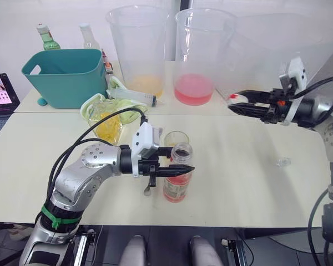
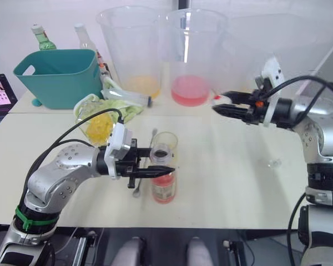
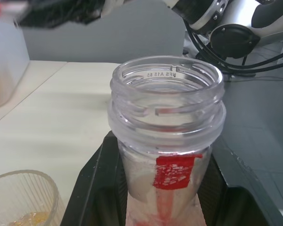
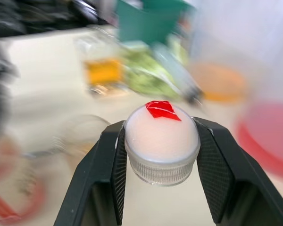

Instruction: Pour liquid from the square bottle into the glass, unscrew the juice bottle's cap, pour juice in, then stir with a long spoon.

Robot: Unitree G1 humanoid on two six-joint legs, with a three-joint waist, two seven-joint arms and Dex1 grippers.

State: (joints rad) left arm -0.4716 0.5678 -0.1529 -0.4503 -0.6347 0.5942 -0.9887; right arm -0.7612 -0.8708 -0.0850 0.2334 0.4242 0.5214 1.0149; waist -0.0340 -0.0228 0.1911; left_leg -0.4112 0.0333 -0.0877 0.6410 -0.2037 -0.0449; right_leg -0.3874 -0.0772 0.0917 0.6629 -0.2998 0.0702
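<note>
Two grippers are working over the tabletop (image 1: pixel 255 183). The left gripper (image 1: pixel 175 165) is clamping the juice bottle (image 1: pixel 178 176) just below its open neck, its fingers (image 3: pixel 96 188) pressing on both sides; the bottle is standing upright near the front edge, with pinkish-red juice (image 1: pixel 177 189) sitting low inside. The glass (image 1: pixel 175 139) is standing just behind the bottle, holding a little yellow liquid (image 3: pixel 30 219). The long spoon (image 2: pixel 137 188) is lying flat on the tabletop just beside the bottle, on the robot's left. The right gripper (image 1: pixel 236 103) is hanging above the far right part of the tabletop, pinching the white cap (image 4: pixel 162 143) narrowly between its fingers (image 4: pixel 104 174). The square bottle (image 1: pixel 108 127) is standing behind the left arm, toward the far edge.
</note>
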